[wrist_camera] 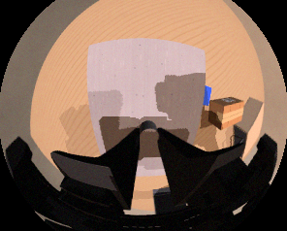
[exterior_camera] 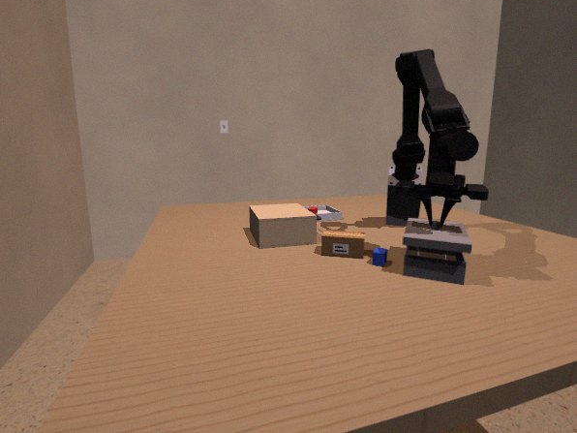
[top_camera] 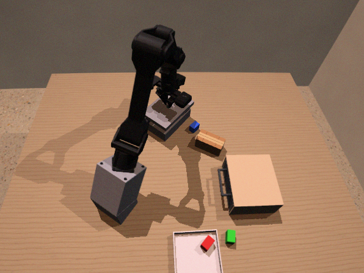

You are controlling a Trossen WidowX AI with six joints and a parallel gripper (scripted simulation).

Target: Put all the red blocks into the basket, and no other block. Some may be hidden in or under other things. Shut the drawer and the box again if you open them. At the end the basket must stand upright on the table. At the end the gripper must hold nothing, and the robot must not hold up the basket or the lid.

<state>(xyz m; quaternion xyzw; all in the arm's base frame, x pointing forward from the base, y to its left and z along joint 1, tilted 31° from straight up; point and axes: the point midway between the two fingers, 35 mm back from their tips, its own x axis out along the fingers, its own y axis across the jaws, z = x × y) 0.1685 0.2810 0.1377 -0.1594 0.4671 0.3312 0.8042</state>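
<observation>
My gripper [top_camera: 168, 105] [exterior_camera: 436, 223] [wrist_camera: 148, 131] is shut on the knob of the grey lid [top_camera: 165, 123] [exterior_camera: 413, 240] [wrist_camera: 141, 68]. The lid hangs roughly level just above the dark grey box [top_camera: 165, 136] [exterior_camera: 434, 268], with a gap between them in the exterior view. The lid hides most of the box's inside. A red block [top_camera: 207, 242] [exterior_camera: 313, 210] lies in the white basket [top_camera: 189, 260], which stands upright on the table. The drawer cabinet [top_camera: 253, 179] [exterior_camera: 283, 231] looks shut, its handle [top_camera: 220, 182] facing the robot base's side.
A blue block [top_camera: 194, 127] [exterior_camera: 379, 257] [wrist_camera: 207, 95] stands close beside the box. A brown carton [top_camera: 210, 141] [exterior_camera: 343, 245] [wrist_camera: 226, 113] lies between it and the cabinet. A green block [top_camera: 231, 236] lies just outside the basket, on the cabinet's side.
</observation>
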